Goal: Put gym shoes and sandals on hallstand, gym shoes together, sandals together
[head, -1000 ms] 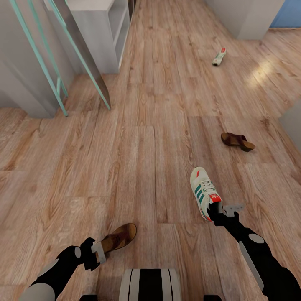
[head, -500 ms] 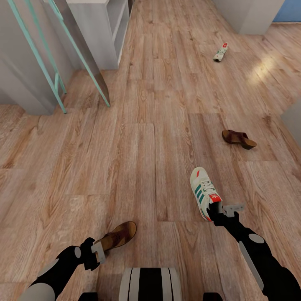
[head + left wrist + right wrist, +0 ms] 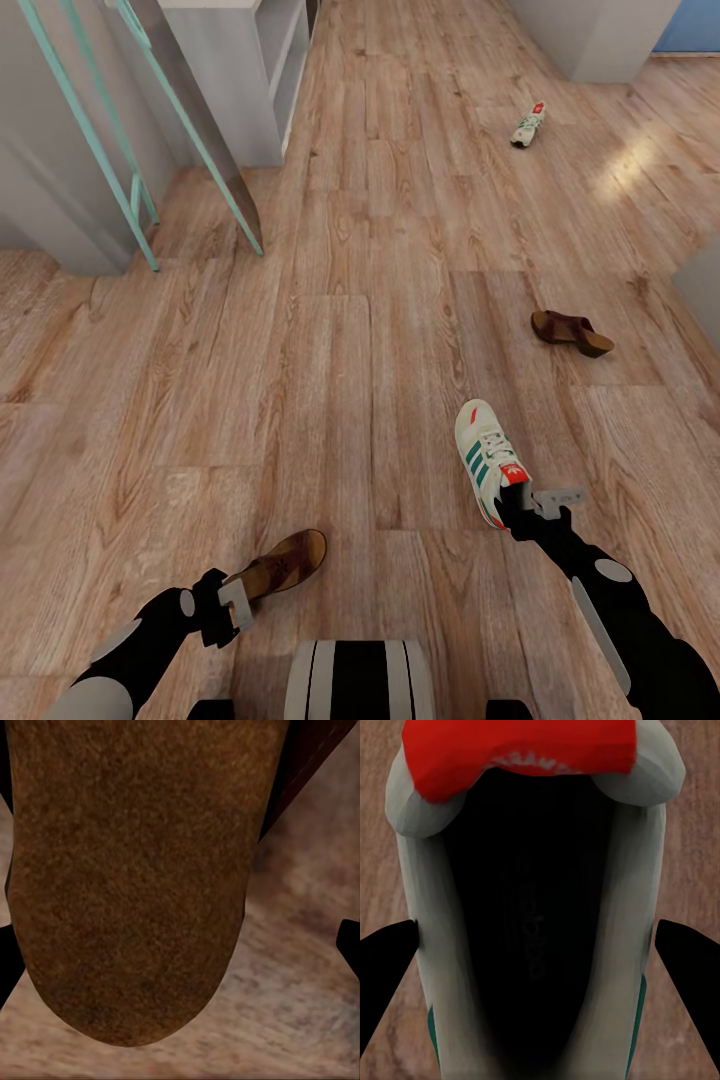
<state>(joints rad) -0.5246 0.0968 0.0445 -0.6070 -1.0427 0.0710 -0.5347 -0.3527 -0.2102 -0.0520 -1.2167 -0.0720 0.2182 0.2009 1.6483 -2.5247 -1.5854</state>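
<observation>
While the right hand grips a shoe | left hand point(image 3: 232, 603): open around sandal point(image 3: 283, 565) | right hand point(image 3: 525, 506): gym shoe point(image 3: 487, 460) heel

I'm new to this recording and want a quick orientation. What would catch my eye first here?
Two black arms reach out low over the wooden floor, each at a shoe: the left pincer is open around a brown sandal and the right pincer grips a white sneaker with green stripes by its heel. Farther ahead on the right lie a second sandal and, beyond it, a second sneaker. A grey shelf unit stands far left.
</observation>
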